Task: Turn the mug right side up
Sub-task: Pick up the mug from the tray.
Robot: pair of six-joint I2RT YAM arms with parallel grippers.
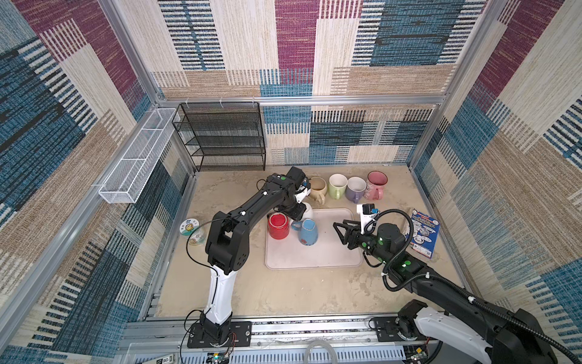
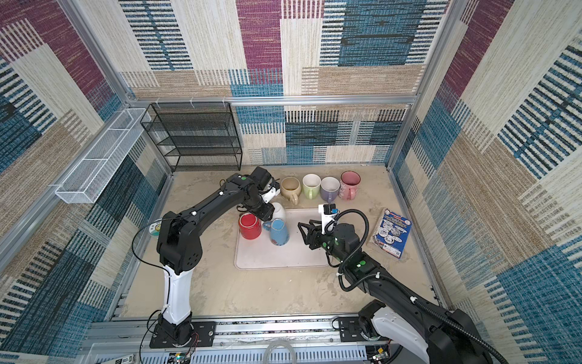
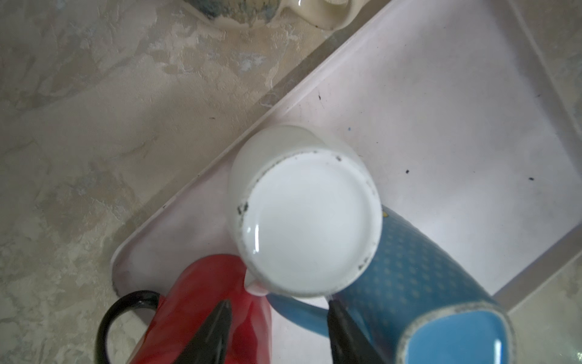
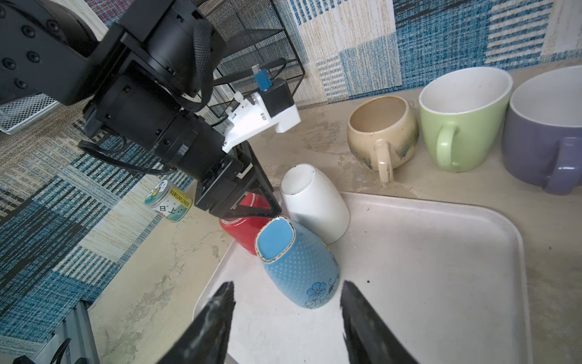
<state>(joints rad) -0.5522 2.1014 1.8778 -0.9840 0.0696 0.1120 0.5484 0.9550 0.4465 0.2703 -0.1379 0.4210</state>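
Jaws apart and empty, the left gripper (image 3: 279, 304) hangs over the upside-down glossy white ceramic mug (image 1: 308, 210), mid-frame, likely lining up a grasp.

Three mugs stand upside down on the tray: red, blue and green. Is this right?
No: the third is a white mug, not green. The red mug, the blue mug and the tray are right; see the right wrist view.

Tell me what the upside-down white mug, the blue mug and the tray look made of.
White mug: likely glazed ceramic or enamel; glossy base with a highlight, dark chips along its edge.
Blue mug: probably glazed ceramic; dotted relief, painted flower, worn pale base ring.
Tray: seemingly matte plastic; dull, scuffed, dark specks.
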